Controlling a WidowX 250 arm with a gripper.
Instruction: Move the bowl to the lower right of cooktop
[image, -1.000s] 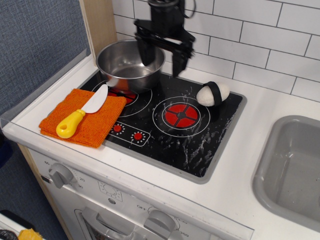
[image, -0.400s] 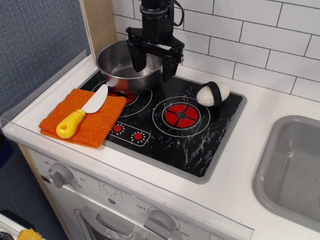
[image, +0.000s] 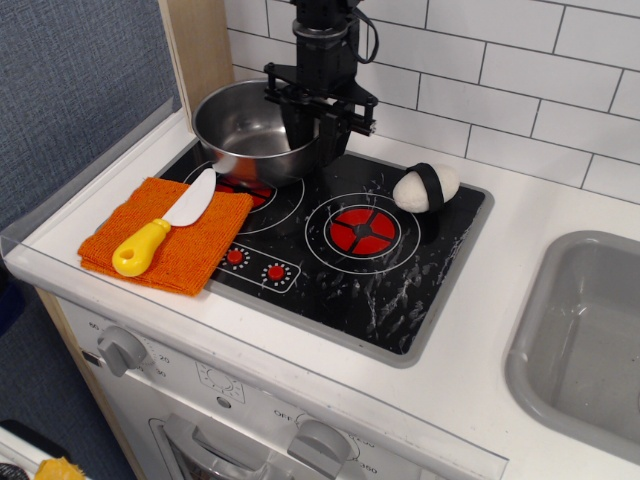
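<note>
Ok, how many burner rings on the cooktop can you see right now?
2. One burner ring sits in plain view at the middle of the cooktop; the other burner ring is on the left, mostly covered by the bowl. No others visible.

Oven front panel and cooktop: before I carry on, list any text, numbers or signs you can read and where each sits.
"20" beside the left oven knob, faint but readable.
"OFF" left of the middle oven knob, small and only just legible.
More digits around both knobs: too small and blurred to read.
A square printed symbol on the oven front panel: shape only, no legible text.
The cooktop, bowl and tool: no lettering visible.
</note>
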